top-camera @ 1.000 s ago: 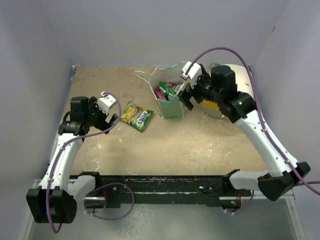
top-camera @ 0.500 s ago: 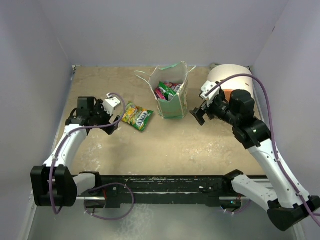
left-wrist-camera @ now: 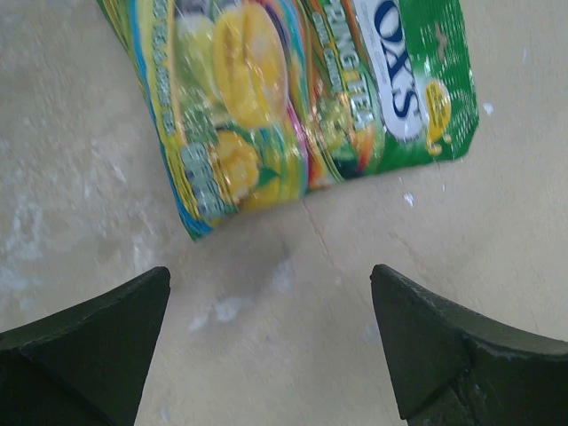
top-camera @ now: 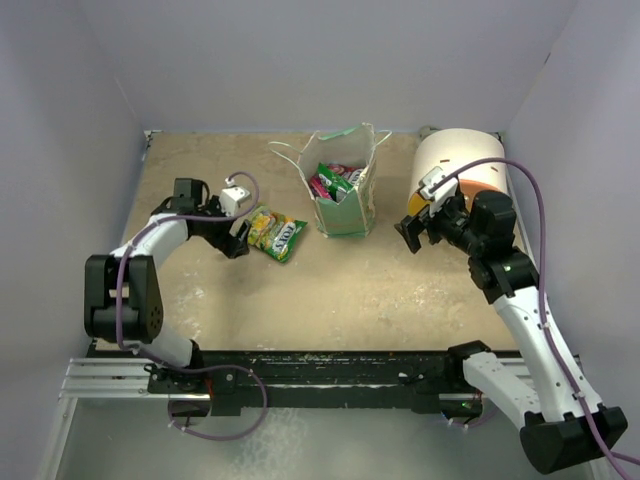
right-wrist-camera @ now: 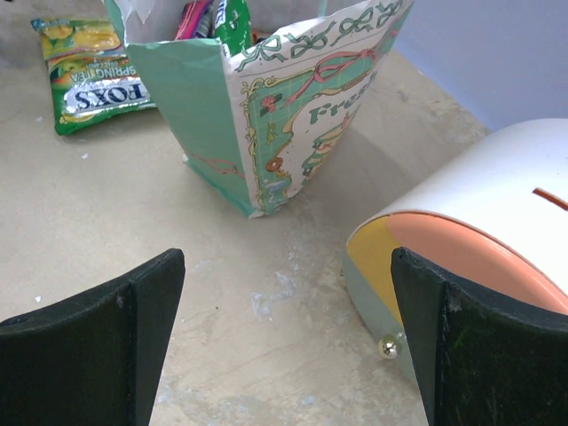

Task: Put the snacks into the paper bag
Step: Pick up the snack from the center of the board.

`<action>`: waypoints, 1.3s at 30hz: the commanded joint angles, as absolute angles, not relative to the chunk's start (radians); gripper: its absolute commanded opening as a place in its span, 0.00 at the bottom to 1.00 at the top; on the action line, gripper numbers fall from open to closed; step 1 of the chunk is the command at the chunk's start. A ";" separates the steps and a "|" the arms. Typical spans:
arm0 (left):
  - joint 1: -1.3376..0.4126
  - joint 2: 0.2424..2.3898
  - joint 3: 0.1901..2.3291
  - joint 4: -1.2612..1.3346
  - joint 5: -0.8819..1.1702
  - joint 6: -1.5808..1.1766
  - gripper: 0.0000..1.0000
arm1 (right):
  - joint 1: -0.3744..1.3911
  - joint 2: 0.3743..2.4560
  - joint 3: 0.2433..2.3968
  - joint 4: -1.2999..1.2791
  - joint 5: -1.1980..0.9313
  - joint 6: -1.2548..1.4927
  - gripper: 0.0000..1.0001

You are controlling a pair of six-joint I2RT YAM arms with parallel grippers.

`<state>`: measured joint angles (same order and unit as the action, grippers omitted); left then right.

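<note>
One green-yellow snack packet (top-camera: 273,233) lies flat on the table left of the paper bag (top-camera: 345,213); it fills the top of the left wrist view (left-wrist-camera: 293,98) and shows in the right wrist view (right-wrist-camera: 89,80). The pale green bag stands upright and open (right-wrist-camera: 284,133) with green and magenta packets (top-camera: 333,181) inside. My left gripper (top-camera: 236,236) is open and empty, low over the table just left of the loose packet (left-wrist-camera: 271,346). My right gripper (top-camera: 413,232) is open and empty, right of the bag (right-wrist-camera: 284,355).
A white cylinder with an orange-yellow face (top-camera: 455,170) lies at the back right, close to my right gripper, also in the right wrist view (right-wrist-camera: 470,240). The bag's white string handle (top-camera: 285,155) trails left. Walls enclose the table on three sides.
My right gripper has drawn back from over the bag to the right and down, empty. My left gripper has moved right toward the green-yellow packet.
</note>
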<state>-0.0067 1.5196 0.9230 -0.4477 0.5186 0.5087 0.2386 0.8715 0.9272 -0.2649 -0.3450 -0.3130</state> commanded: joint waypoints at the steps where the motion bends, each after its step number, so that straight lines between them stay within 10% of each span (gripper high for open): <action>1: 0.000 1.646 1.076 -0.410 0.632 0.470 0.96 | 0.205 0.838 0.931 -0.205 -0.404 -0.290 1.00; 22: 0.020 1.988 1.334 -0.651 0.736 0.616 0.79 | 0.162 0.852 0.909 -0.200 -0.437 -0.292 1.00; 39: 0.025 1.874 1.245 -0.628 0.778 0.627 0.16 | 0.158 0.871 0.911 -0.208 -0.477 -0.288 1.00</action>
